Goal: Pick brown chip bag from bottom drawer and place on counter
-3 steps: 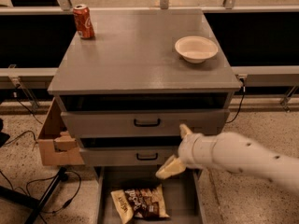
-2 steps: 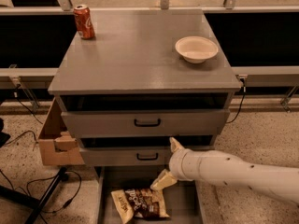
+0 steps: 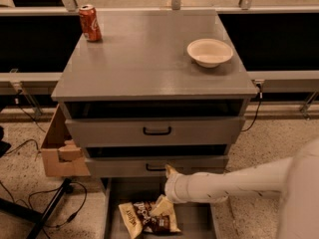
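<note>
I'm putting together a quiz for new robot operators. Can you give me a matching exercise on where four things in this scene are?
Things:
1. red soda can
2. white bowl
3. brown chip bag
4. gripper

Places:
A. lying in the bottom drawer
B. far left corner of the counter
C. low at the bag, over the open drawer
D. right side of the counter

Pairs: 1-B, 2-D, 3-A, 4-C

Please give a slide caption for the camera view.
Gripper at the brown chip bag in the open bottom drawer; red can and white bowl on the counter.
</note>
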You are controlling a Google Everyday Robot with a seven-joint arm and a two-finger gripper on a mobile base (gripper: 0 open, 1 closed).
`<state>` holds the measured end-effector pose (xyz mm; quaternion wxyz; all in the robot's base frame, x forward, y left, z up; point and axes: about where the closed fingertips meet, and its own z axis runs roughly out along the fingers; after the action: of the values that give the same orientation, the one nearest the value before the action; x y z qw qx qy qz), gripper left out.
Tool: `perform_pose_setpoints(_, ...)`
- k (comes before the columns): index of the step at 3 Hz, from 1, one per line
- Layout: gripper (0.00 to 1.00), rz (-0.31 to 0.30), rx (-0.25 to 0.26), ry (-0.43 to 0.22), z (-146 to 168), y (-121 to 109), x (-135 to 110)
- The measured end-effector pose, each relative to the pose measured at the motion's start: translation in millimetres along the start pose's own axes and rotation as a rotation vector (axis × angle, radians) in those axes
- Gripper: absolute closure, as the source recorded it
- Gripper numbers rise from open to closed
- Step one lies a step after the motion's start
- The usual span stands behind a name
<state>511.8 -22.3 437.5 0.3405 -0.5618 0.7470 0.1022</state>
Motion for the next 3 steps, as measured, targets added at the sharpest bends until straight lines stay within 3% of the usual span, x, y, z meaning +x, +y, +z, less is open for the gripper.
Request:
perform_pose_setpoints(2,0.0,0.018,-0.04,0.016,20.4,8.8,10.3)
perform_pose_setpoints(3,0.0,0.016,-0.096,0.043,45.1,11.8,37.6)
